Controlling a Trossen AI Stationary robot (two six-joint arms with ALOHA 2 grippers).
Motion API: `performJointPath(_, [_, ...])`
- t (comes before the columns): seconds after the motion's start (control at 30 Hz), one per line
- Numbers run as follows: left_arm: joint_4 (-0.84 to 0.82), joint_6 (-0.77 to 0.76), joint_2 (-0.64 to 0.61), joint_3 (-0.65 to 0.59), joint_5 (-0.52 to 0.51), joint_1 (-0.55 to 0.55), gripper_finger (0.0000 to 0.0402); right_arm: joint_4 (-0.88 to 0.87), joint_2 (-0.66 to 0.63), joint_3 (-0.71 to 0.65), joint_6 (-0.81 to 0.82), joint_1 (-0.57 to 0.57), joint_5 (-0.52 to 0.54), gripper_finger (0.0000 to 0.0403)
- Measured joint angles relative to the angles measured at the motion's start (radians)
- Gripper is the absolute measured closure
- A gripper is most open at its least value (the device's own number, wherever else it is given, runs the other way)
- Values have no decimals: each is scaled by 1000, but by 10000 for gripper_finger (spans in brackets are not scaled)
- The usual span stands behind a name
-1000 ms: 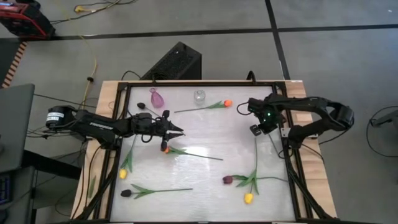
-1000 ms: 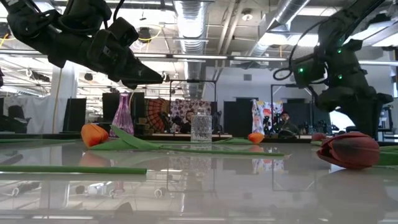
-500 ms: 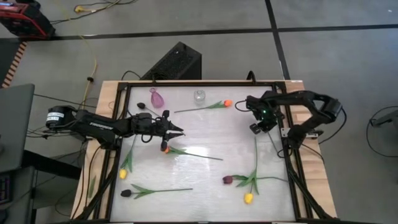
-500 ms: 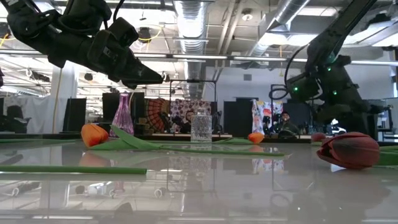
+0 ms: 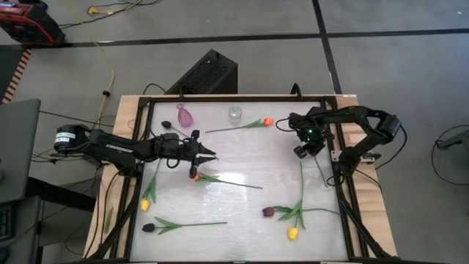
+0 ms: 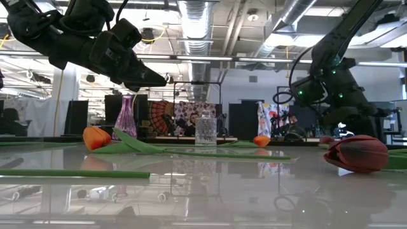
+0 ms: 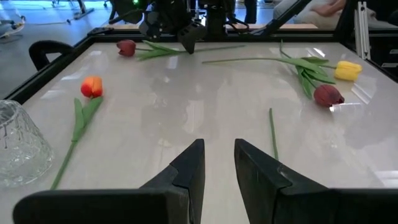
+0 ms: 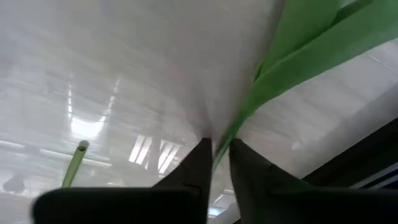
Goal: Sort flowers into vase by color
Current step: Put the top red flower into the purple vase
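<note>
R hand [image 5: 300,152] has dropped to the glossy white bench [image 5: 242,158], fingers pinching a green flower stem [image 8: 249,112]. L hand [image 5: 211,156] hovers mid-bench, narrow gap, empty. Other flowers [image 5: 227,180] lie scattered; grey floor around.

Worktop [image 5: 242,161] is glossy white with a black frame and pale wood edges. Tulips all have green stems: 2 orange heads [image 5: 268,122], 2 yellow [image 5: 292,234], 2 dark maroon [image 5: 268,212], 2 black. 1 vase is pink-purple [image 5: 184,116], the other clear patterned glass [image 5: 234,114]. Both arms are black.
</note>
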Motion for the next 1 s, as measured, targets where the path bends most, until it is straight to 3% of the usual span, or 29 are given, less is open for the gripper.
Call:
performJointPath(0.13, [0, -13, 0, 0, 0, 0, 326, 10, -9, -1, 3, 18, -5, 386])
performJointPath(0.3, [0, -15, 0, 0, 0, 0, 326, 5, -84, 16, 7, 34, -16, 381])
performJointPath(0.57, [0, -13, 0, 0, -2, 0, 326, 34, -340, 129, 14, 94, -33, 387])
performJointPath(0.8, [0, -14, 0, 0, -46, 0, 326, 340, -525, 136, 13, 216, -51, 386])
performJointPath(1.0, [0, -15, 0, 0, -82, 0, 326, 763, -522, 137, -75, 371, 9, 385])
